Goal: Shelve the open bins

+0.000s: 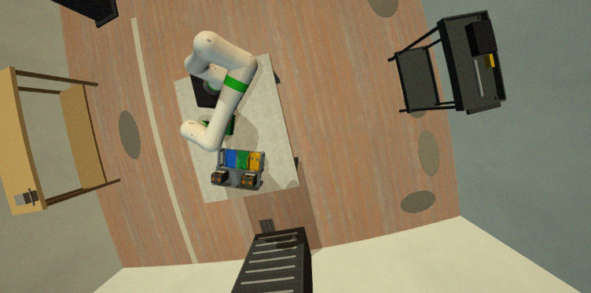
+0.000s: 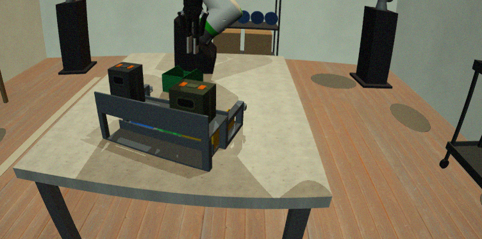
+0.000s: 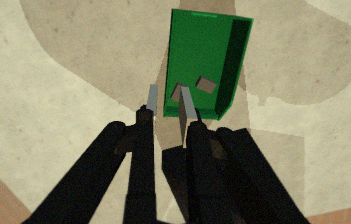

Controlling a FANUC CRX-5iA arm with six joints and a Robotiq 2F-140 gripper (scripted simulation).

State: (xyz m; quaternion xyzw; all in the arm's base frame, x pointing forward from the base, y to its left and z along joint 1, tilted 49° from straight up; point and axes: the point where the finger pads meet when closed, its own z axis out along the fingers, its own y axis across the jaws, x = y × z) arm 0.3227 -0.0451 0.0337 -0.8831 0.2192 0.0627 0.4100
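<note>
The green open bin (image 3: pixel 203 62) stands on the table behind the shelf, with two small grey blocks (image 3: pixel 206 84) inside. It also shows in the exterior view (image 2: pixel 182 77). My gripper (image 3: pixel 168 97) hangs above the bin's near end, fingers a little apart with nothing between them; in the exterior view the gripper (image 2: pixel 191 48) is clearly higher than the bin's rim. The yellow bin (image 1: pixel 254 160) sits in the shelf (image 2: pixel 168 119) at its yellow-marked end. The green mark (image 1: pixel 242 159) and the blue mark (image 1: pixel 229 158) lie beside it.
Two dark boxes with orange patches (image 2: pixel 125 80) (image 2: pixel 192 98) stand on the shelf's upper board. The robot base (image 1: pixel 204 92) is behind the green bin. A black block (image 2: pixel 193 51) stands just behind the gripper.
</note>
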